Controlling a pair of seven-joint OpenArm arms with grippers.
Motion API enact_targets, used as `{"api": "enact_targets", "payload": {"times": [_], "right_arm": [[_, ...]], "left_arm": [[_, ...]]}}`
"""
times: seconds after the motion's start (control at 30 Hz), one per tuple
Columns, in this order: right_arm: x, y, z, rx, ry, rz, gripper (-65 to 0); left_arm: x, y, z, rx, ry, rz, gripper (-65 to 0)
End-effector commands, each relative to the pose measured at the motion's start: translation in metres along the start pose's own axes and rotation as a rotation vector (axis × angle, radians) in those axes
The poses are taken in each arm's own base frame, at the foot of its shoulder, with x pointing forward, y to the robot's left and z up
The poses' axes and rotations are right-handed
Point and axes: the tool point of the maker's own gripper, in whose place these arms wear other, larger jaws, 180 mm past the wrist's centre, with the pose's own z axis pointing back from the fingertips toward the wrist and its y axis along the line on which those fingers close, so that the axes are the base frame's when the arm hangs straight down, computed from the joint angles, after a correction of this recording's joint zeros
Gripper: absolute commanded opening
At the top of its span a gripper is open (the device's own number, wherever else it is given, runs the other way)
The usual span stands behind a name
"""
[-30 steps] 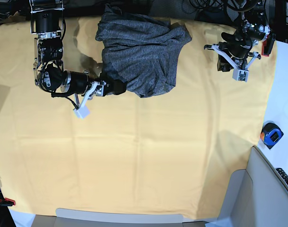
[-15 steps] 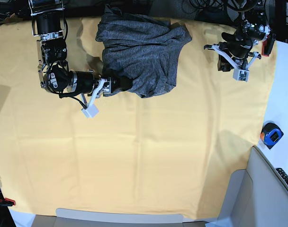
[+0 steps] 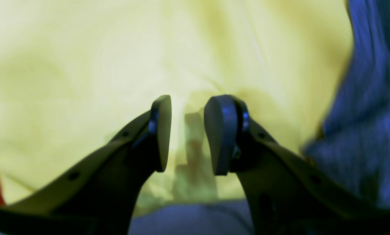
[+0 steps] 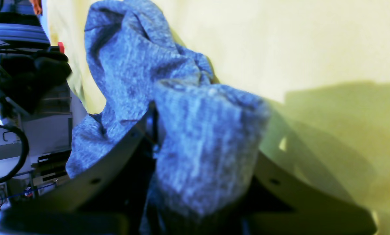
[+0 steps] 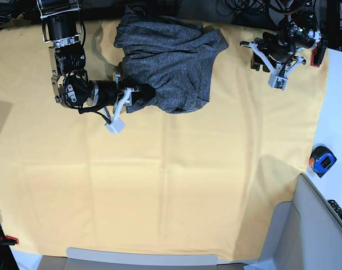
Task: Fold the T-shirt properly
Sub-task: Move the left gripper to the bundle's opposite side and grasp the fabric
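Note:
The heather-grey T-shirt (image 5: 168,62) lies bunched up at the back middle of the yellow cloth sheet (image 5: 160,180). My right gripper (image 5: 142,95) reaches in from the left at the shirt's lower left edge. In the right wrist view a thick fold of the T-shirt (image 4: 201,147) fills the space between the jaws of the right gripper (image 4: 204,137), which is shut on it. My left gripper (image 5: 256,56) hovers over bare cloth just right of the shirt. In the left wrist view the left gripper (image 3: 187,133) is open with nothing between its fingers, and the T-shirt (image 3: 371,114) shows at the right edge.
An orange and blue tape measure (image 5: 322,159) lies on the white surface off the sheet's right edge. A grey panel (image 5: 306,225) stands at the front right corner. Cables and equipment run along the back edge.
My right gripper pushed further right into the shirt's edge and closed on the fabric. My left arm moved slightly toward the back and shifted left, and its jaws parted a little.

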Motion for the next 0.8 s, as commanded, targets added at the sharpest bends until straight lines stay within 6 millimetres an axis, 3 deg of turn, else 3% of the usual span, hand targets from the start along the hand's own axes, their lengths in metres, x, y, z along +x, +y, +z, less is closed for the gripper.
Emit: {"api": "enact_targets", "payload": {"times": [0.0, 0.1, 0.33, 0.5, 0.77], "right_arm": [[-0.012, -0.006, -0.002, -0.019, 0.049, -0.016, -61.9], [-0.012, -0.006, -0.002, -0.019, 0.049, -0.016, -61.9], [-0.012, -0.006, -0.001, -0.021, 0.049, -0.016, -61.9], [-0.012, -0.006, -0.002, -0.019, 0.049, -0.016, -61.9], [-0.012, -0.006, -0.001, -0.021, 0.048, -0.015, -61.9]], "left_arm": [[0.001, 0.001, 0.004, -0.004, 0.013, -0.032, -44.5], [-0.01, -0.016, 0.005, -0.101, 0.089, -0.108, -44.1], [0.0, -0.064, 0.017, -0.389, 0.076, -0.017, -41.3], [0.005, -0.083, 0.022, -0.492, 0.046, 0.021, -41.2], [-0.039, -0.107, -0.001, -0.602, 0.211, 0.085, -40.4]]}}
